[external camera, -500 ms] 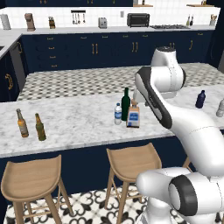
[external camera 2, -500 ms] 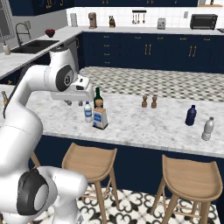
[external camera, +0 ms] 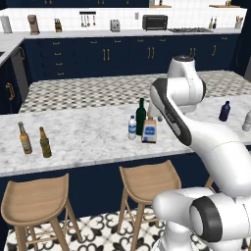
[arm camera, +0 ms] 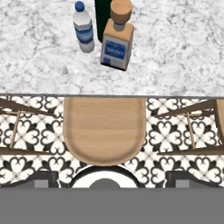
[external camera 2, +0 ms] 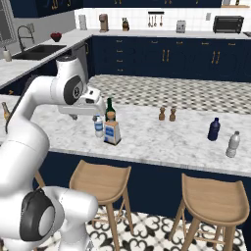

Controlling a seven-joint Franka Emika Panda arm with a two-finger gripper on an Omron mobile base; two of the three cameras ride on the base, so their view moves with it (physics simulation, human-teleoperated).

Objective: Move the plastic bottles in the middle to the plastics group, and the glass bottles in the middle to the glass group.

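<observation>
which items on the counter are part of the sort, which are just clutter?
Job:
- water bottle
- green wine bottle
- square stoppered bottle
- navy bottle, grey bottle: plastics group
- amber beer bottle, olive beer bottle: glass group

Lying about:
- two shakers
- stools
- toaster oven

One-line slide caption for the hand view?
Looking down past a wooden stool to the marble counter, where water bottle, green wine bottle and square stoppered bottle await sorting.

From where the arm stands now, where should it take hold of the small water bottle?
Probably on the small water bottle's labelled middle, coming from its open side, away from the wine bottle and square bottle beside it. It stands upright, round and narrow.
</observation>
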